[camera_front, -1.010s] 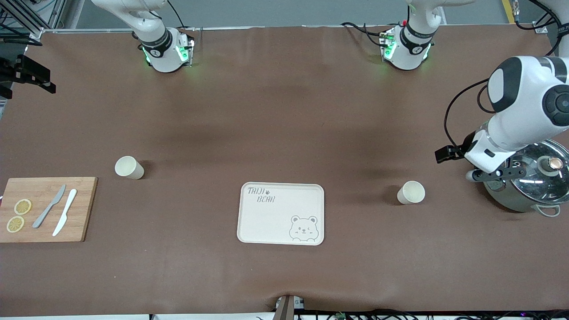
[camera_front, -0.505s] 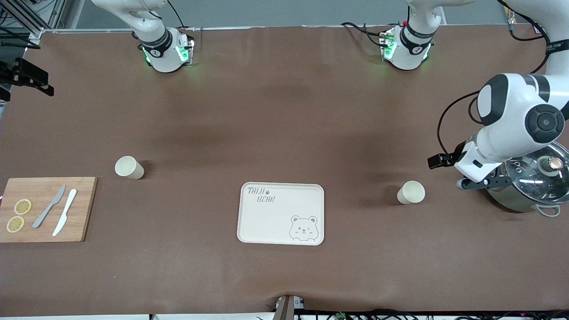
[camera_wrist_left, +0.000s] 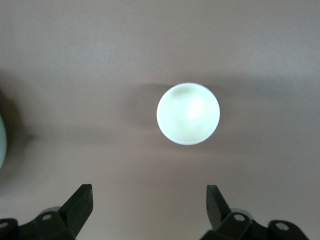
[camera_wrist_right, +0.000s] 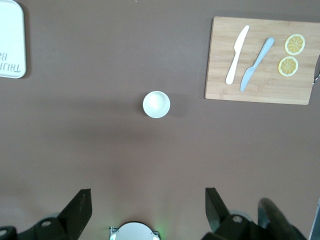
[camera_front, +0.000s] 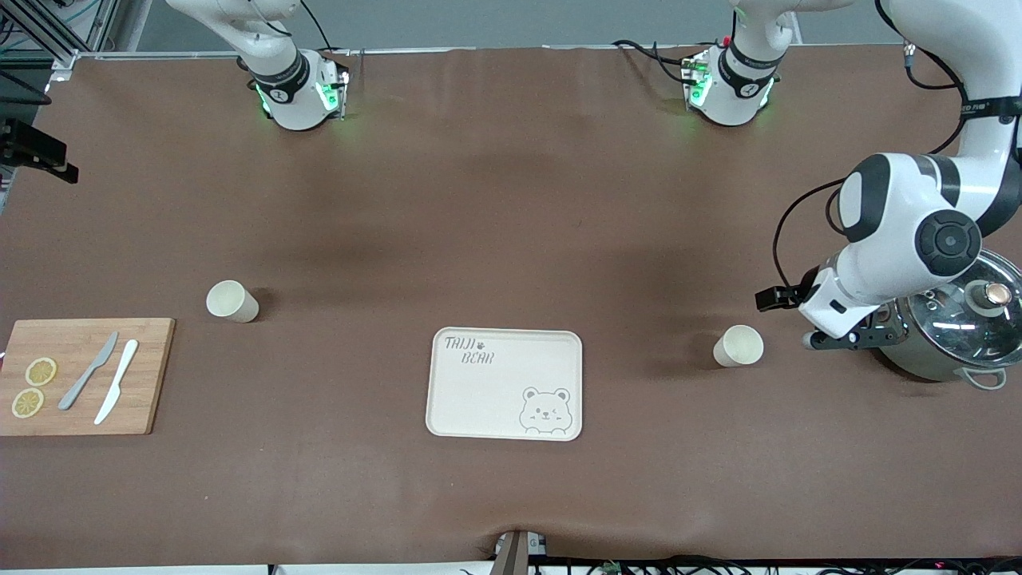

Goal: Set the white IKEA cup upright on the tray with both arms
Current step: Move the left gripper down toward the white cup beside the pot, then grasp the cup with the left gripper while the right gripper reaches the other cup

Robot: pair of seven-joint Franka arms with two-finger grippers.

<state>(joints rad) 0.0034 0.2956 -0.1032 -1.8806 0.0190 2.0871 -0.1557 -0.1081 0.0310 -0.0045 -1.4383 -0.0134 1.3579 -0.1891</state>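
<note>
The cream tray (camera_front: 505,383) with bear drawing lies at the table's middle, bare. One white cup (camera_front: 738,346) stands upright on the table toward the left arm's end. My left gripper (camera_front: 845,339) hangs open and empty between this cup and a pot; in the left wrist view the cup (camera_wrist_left: 188,113) shows ahead of the open gripper (camera_wrist_left: 148,205). A second white cup (camera_front: 231,301) stands toward the right arm's end. My right gripper (camera_wrist_right: 148,207) is open and empty, high above the table, with that cup (camera_wrist_right: 156,104) far below it.
A steel pot with a glass lid (camera_front: 958,327) stands under the left arm's wrist. A wooden cutting board (camera_front: 80,375) with two knives and two lemon slices lies at the right arm's end. The arm bases (camera_front: 295,92) stand farthest from the camera.
My left arm has swung from over the pot toward the cup next to it, gripper still open. Cups and tray have not moved.
</note>
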